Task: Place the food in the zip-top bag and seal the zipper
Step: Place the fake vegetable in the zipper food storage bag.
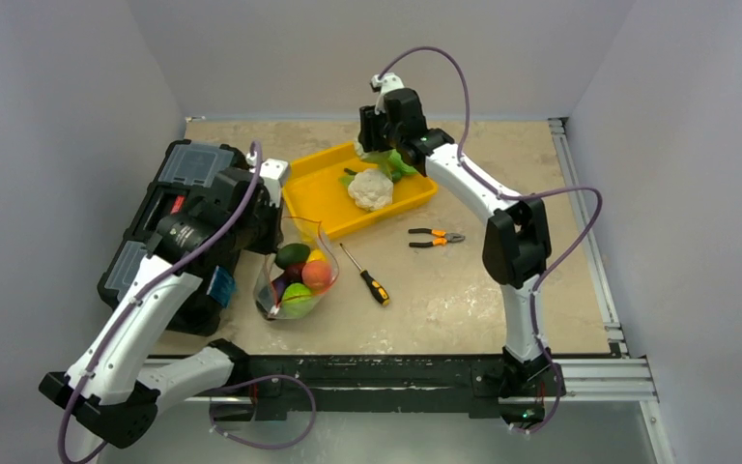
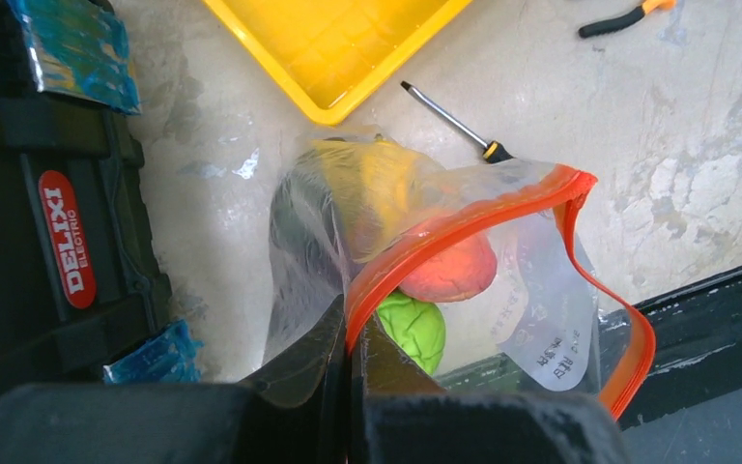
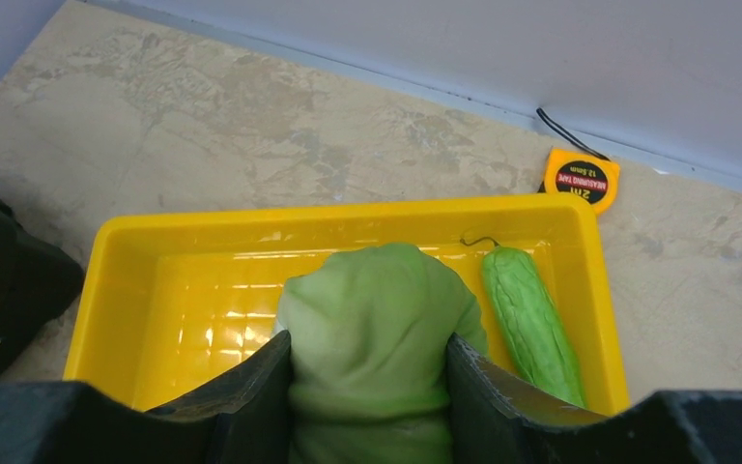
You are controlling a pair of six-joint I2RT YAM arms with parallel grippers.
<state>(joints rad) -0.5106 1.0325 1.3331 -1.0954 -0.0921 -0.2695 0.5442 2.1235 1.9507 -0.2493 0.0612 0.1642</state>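
The clear zip-top bag (image 1: 295, 280) stands open on the table in front of the yellow tray (image 1: 321, 201). My left gripper (image 2: 353, 340) is shut on the red-orange zipper (image 2: 464, 211) at the bag's mouth. Inside lie a dark green avocado (image 1: 292, 255), an orange-red fruit (image 2: 449, 271), a green lime (image 2: 415, 327) and yellow corn (image 2: 377, 179). My right gripper (image 3: 369, 343) is shut on the pale green cabbage (image 3: 367, 295) over the tray's far end. A white cauliflower (image 1: 371, 189) and a long green vegetable (image 3: 529, 324) lie in the tray.
A black toolbox (image 1: 169, 208) sits left of the bag, close to my left arm. A screwdriver (image 1: 365, 275) and orange-handled pliers (image 1: 435, 238) lie on the table right of the bag. An orange tape measure (image 3: 582, 180) rests by the back wall.
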